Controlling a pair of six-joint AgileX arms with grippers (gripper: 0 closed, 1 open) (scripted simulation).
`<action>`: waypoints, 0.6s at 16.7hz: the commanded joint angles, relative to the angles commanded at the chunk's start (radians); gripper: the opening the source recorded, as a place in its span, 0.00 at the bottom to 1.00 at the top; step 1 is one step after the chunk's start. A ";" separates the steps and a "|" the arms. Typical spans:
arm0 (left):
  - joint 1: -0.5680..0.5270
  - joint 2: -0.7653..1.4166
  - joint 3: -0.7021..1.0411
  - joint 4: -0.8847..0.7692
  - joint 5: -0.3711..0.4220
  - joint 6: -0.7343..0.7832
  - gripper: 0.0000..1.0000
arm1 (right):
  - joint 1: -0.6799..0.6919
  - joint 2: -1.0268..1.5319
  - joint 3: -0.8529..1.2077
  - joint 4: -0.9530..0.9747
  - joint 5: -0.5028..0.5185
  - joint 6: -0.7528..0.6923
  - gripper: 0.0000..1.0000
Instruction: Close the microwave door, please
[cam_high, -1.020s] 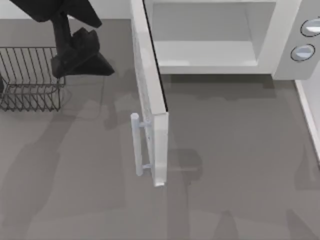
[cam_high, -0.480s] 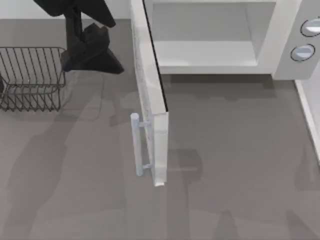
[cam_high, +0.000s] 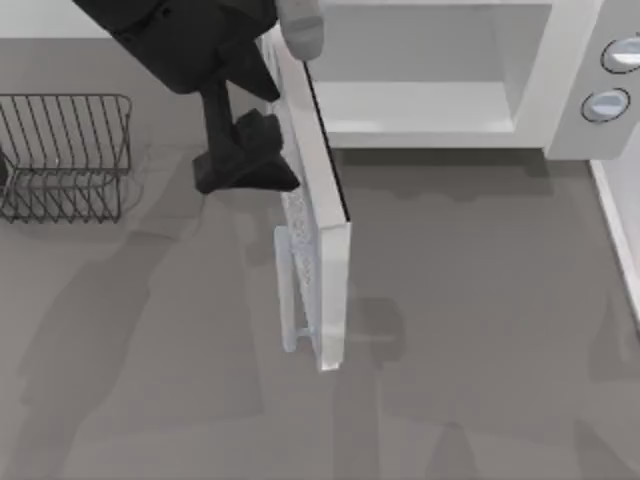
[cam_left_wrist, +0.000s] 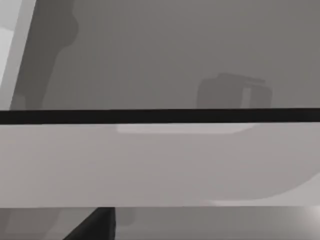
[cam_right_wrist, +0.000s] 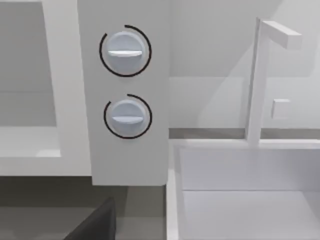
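A grey worktop (cam_high: 480, 330) is carrying the white microwave (cam_high: 560, 110) at its far edge and a wire basket (cam_high: 60, 155) sitting at its left

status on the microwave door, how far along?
Done: the left gripper has come in against the outer face of the door, on the handle side. In hand: the push has just begun; the door has swung slightly from a second ago. Left: nearly the whole swing, since the door stands wide open and the microwave cavity is fully exposed. The right arm is parked near the knobs.
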 joint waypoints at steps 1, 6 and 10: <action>-0.010 -0.001 -0.032 0.033 -0.003 -0.011 1.00 | 0.000 0.000 0.000 0.000 0.000 0.000 1.00; -0.024 -0.003 -0.068 0.070 -0.008 -0.026 1.00 | 0.000 0.000 0.000 0.000 0.000 0.000 1.00; -0.024 -0.003 -0.068 0.070 -0.008 -0.026 0.77 | 0.000 0.000 0.000 0.000 0.000 0.000 1.00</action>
